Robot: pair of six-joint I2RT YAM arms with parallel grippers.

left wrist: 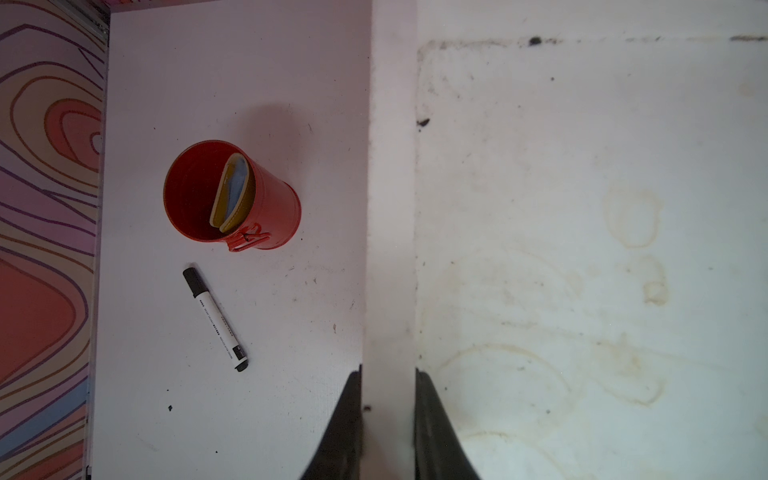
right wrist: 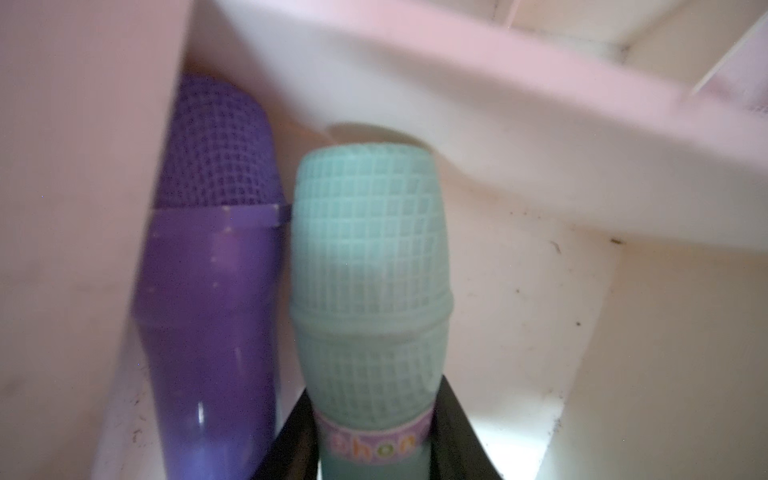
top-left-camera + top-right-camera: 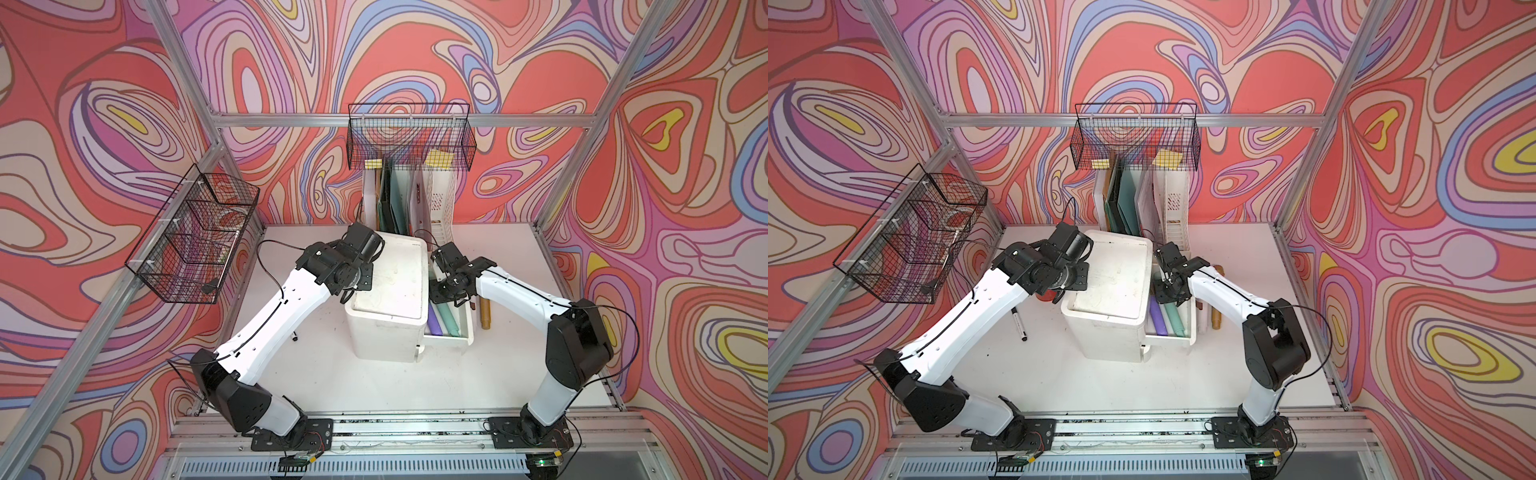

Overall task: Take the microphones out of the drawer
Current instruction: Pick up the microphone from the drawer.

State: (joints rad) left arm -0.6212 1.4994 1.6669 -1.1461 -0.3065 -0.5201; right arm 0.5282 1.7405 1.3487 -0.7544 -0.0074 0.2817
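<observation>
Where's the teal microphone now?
The teal microphone lies in the open drawer on the right side of the white cabinet, beside the purple microphone; the right wrist view shows the right gripper closed around it.

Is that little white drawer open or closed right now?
Open. The drawer sticks out of the white cabinet, and in both top views a purple microphone and a teal microphone lie inside it.

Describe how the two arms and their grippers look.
The left arm and right arm have glossy white shells between bulky black joint housings. A thin black cable runs along each shell. Each arm is mounted on a black base plate. The left gripper and right gripper have plain black tapering fingers.
</observation>
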